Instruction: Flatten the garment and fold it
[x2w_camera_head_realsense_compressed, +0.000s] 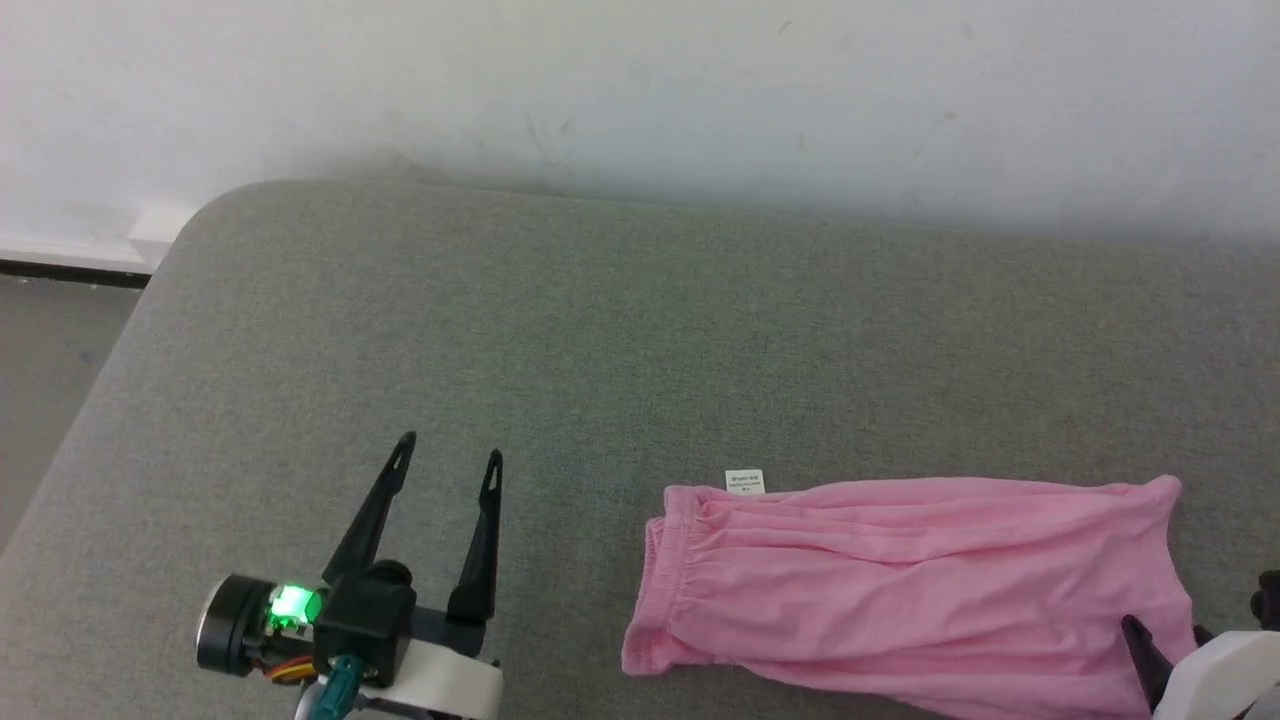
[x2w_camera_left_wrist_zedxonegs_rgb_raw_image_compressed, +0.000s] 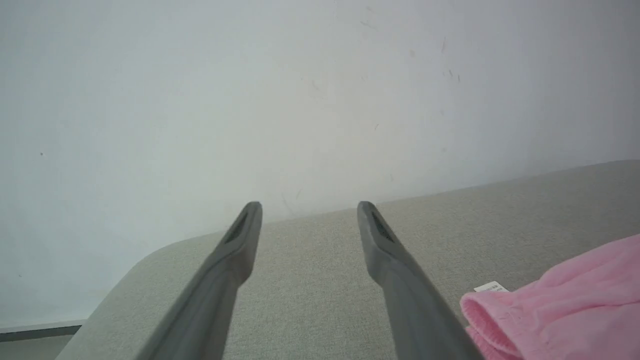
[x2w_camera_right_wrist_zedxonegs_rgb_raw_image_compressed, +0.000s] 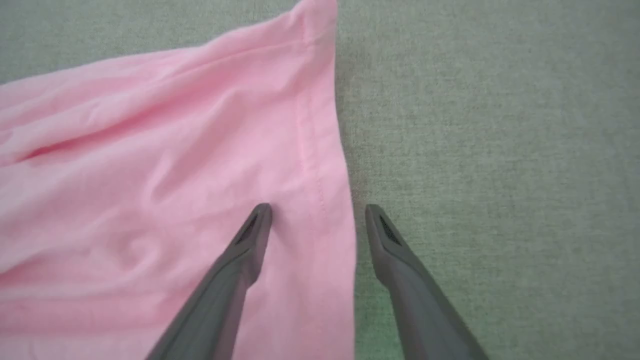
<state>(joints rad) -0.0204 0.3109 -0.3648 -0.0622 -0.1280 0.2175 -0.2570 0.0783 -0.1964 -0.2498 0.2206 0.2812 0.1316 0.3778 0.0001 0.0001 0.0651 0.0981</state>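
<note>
Now, lower left of the head view: left gripper spread wide, holding nothing, over the grey padded surface | lower centre to right: the garment lying stretched out, waistband at its left end, white tag on its upper edge | lower right: right gripper spread too, straddling the garment's right edge, pinching nothing.

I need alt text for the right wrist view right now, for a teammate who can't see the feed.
The open right gripper straddles the hemmed edge of the pink garment, one finger over the cloth, the other over the grey fabric surface. The garment lies wrinkled across the view's left half.
</note>
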